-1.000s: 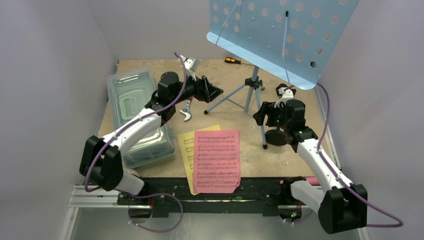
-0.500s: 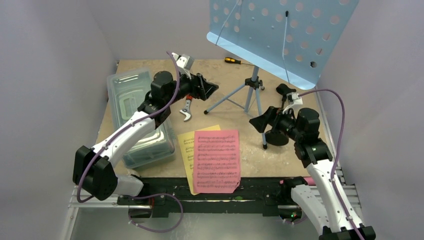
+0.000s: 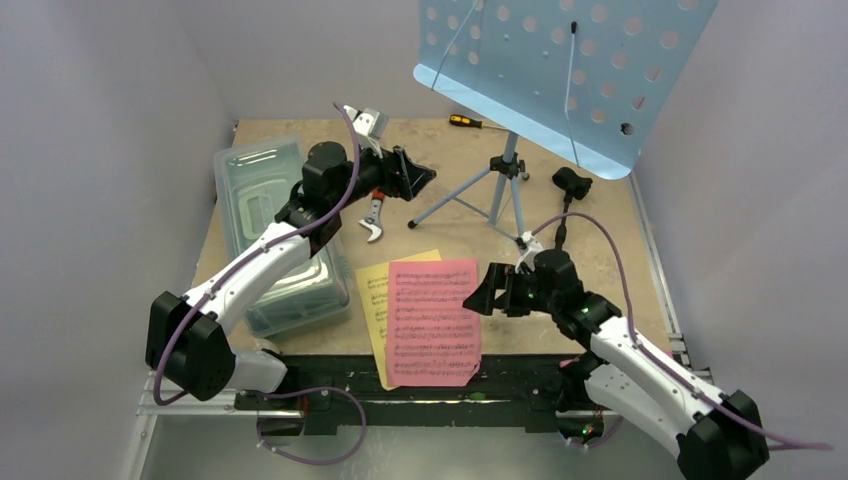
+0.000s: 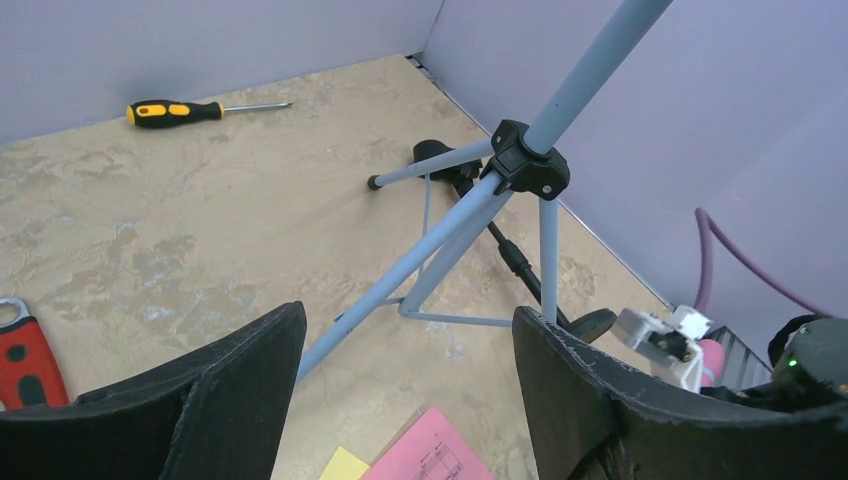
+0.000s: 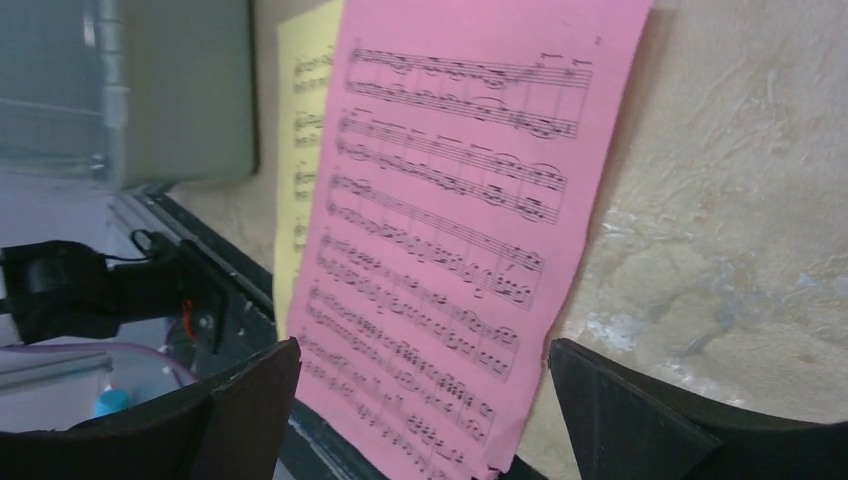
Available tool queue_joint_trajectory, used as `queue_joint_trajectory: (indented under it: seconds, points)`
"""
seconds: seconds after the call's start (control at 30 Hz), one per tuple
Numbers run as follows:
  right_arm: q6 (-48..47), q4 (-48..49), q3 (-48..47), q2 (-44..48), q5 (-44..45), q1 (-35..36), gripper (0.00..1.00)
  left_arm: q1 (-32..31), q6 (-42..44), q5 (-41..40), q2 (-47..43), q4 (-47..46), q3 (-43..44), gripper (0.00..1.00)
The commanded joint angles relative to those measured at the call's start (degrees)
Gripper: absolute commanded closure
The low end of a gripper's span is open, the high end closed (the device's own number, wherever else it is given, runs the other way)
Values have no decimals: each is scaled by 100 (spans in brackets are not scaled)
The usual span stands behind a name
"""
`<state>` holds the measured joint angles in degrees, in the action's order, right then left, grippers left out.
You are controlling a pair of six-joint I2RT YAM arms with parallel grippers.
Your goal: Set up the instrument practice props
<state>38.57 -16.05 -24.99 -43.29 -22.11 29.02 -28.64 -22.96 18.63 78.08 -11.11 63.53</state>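
The light blue perforated music stand (image 3: 570,70) stands on its tripod (image 3: 500,185) at the back; its hub shows in the left wrist view (image 4: 525,165). The pink page (image 3: 433,320) lies on the yellow page (image 3: 374,300) at the table's front edge. The black mic stand (image 3: 563,225) stands right of the tripod, its base hidden by my right arm. A pink object, perhaps the microphone (image 4: 710,360), shows at the left wrist view's right edge. My left gripper (image 3: 420,178) is open and empty, left of the tripod. My right gripper (image 3: 480,300) is open and empty over the pink page's (image 5: 450,230) right edge.
A clear lidded box (image 3: 270,230) lies at the left under my left arm. A red-handled wrench (image 3: 374,218) lies beside it, and a screwdriver (image 3: 465,121) at the back. Walls close in on three sides. The pages overhang the front rail.
My right arm has swung from beside the mic stand forward and left, down to the pink page. My left arm rose slightly a second ago and has since stayed still.
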Motion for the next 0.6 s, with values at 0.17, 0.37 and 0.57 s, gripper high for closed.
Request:
queue_joint_trajectory:
  seconds: [0.17,0.37,0.57]
  points:
    - [262,2395,479,-1391,1725,517,3,8,52,-30,-35,-139,179,25]
    - [202,3231,627,-2078,2414,742,2,8,99,-81,7,-104,182,25]
    - [381,4160,890,-2507,2419,741,4,8,90,-43,10,-93,207,25]
